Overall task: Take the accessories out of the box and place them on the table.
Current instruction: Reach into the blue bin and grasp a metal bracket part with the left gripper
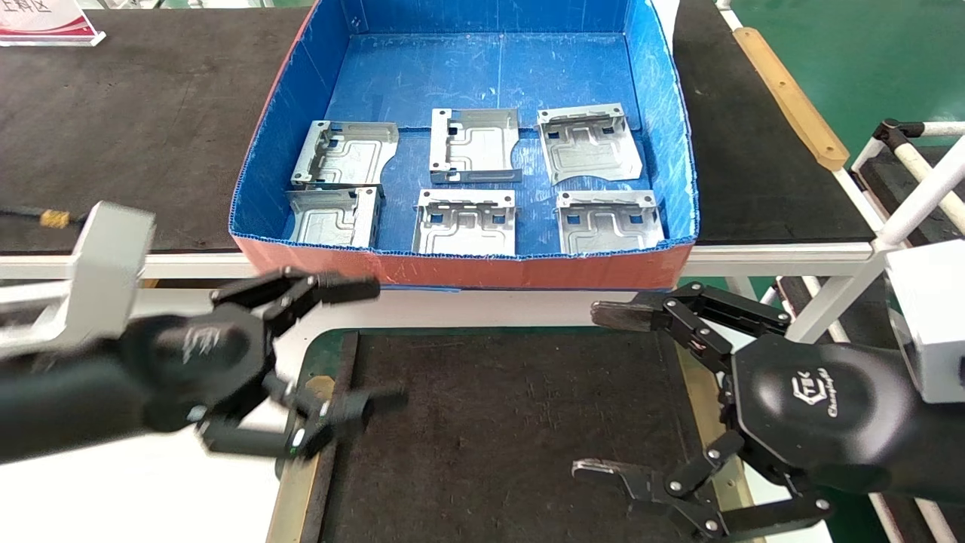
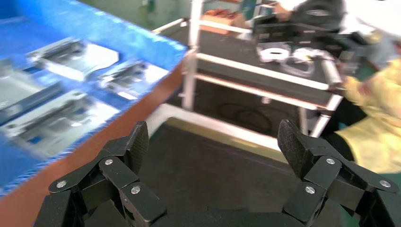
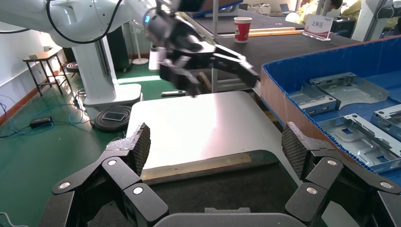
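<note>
Several silver accessories lie in two rows on the blue floor of the box (image 1: 460,268), among them a bracket (image 1: 345,153) at back left and a bracket (image 1: 609,222) at front right. The box stands just beyond the table (image 1: 151,483) with its dark mat (image 1: 513,422). My left gripper (image 1: 373,343) hovers open over the mat's left edge, empty. Over the mat's right side my right gripper (image 1: 592,392) is open and empty too. The left wrist view shows the left gripper (image 2: 213,142) beside the box (image 2: 118,35). The right wrist view shows the right gripper (image 3: 215,142) above the mat (image 3: 213,189).
The box rests on a long black bench (image 1: 136,113) with a sign (image 1: 45,23) at its far left. White frame tubing (image 1: 920,173) stands at the right. A paper cup (image 3: 242,29) sits on the bench. A person in yellow (image 2: 378,109) is at the right side.
</note>
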Motion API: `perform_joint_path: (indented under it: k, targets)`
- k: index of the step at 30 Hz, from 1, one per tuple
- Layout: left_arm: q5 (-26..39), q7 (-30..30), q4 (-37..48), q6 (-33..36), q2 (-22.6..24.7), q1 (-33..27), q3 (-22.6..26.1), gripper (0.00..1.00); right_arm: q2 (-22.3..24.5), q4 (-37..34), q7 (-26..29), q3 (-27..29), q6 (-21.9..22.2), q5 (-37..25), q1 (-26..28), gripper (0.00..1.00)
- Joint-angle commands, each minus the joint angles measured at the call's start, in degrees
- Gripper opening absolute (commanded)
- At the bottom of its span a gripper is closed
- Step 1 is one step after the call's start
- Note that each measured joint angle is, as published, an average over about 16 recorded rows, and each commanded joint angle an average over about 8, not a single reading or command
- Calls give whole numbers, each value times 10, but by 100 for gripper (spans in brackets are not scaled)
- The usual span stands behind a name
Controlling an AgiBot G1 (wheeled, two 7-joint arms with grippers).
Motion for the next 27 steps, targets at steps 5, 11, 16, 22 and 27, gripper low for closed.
perform_joint_path:
  k: [5, 11, 16, 22, 27]
  targets:
    - [42, -32, -3, -55, 20, -29, 14, 100, 0, 0, 0, 0, 0, 0, 0, 100]
    - [86, -47, 18, -95, 49, -66, 30, 100, 0, 0, 0, 0, 0, 0, 0, 100]
    - [123, -53, 43, -122, 76, -96, 46, 100, 0, 0, 0, 0, 0, 0, 0, 100]
    - [175, -53, 81, -159, 114, -129, 68, 100, 0, 0, 0, 0, 0, 0, 0, 100]
    - [212, -55, 113, -185, 145, -154, 85, 100, 0, 0, 0, 0, 0, 0, 0, 100]
